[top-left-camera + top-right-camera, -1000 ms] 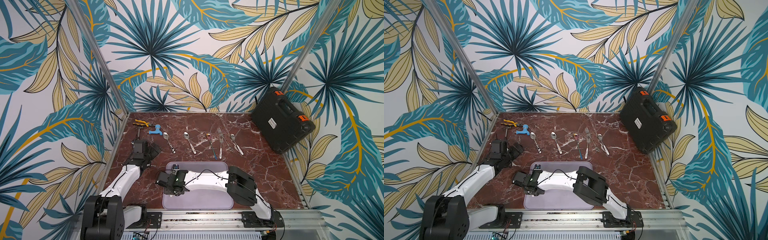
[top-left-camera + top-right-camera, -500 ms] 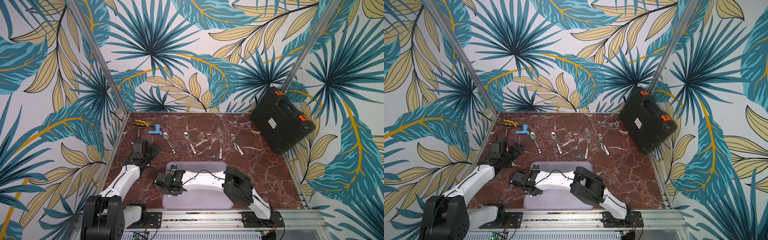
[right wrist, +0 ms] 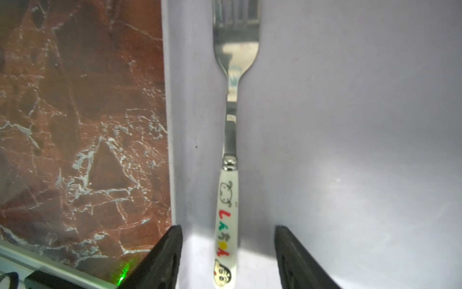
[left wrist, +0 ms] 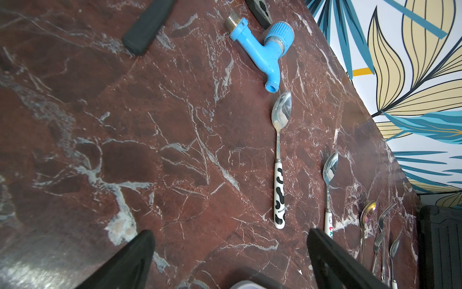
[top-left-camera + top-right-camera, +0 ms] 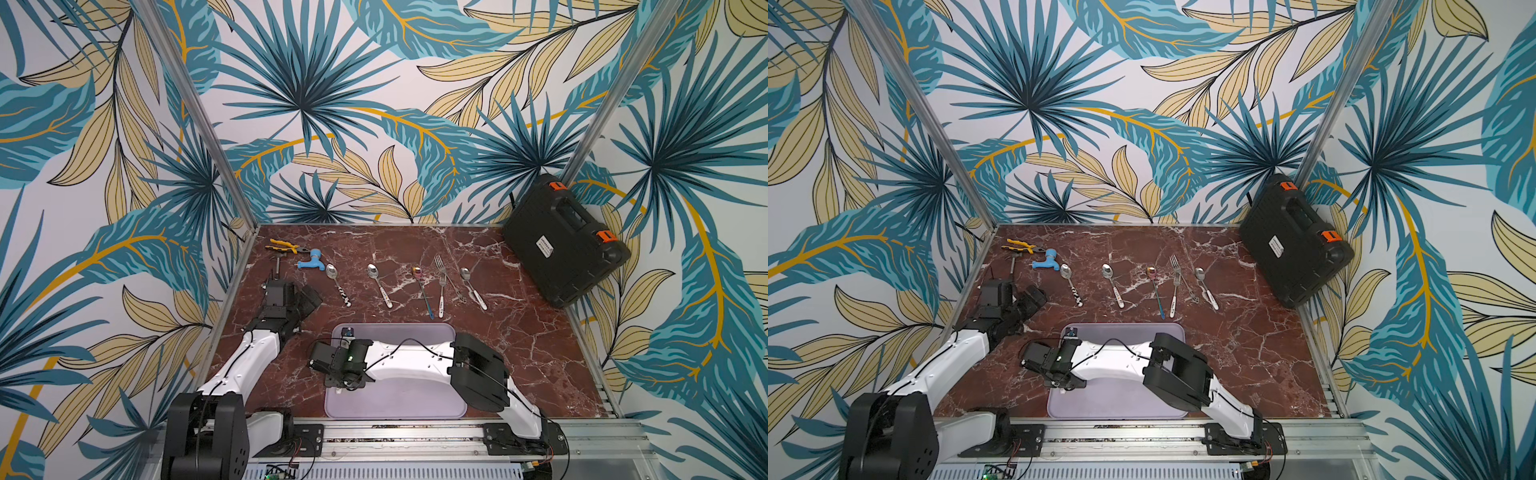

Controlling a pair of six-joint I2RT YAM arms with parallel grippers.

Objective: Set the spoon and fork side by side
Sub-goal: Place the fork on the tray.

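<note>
The fork (image 3: 229, 135) lies flat on the lavender tray (image 3: 350, 125), its long axis running front to back. The tines point toward the back wall and the painted white handle toward the near rail. It lies parallel to the tray's left edge and just inside it, with the red marble surface (image 3: 75, 100) beginning right beyond that edge. On the fork's other side, bare tray stretches away.

The right hand (image 3: 227, 229) is over the handle end with its jaws apart. One finger stands on each side of the handle, with tray showing in both gaps, so nothing is gripped. In both top views this hand (image 5: 332, 365) sits over the tray's left edge and covers most of the fork.

The left hand (image 4: 230, 231) hangs wide open above bare marble to the left of the tray, holding nothing. Beyond it lies a spoon with a cow-patterned handle (image 4: 279, 160), bowl toward the back wall. This spoon is the leftmost in a row of cutlery (image 5: 415, 286) that lies behind the tray, well apart from the fork. A strip of open marble separates that row from the tray's far edge
</note>
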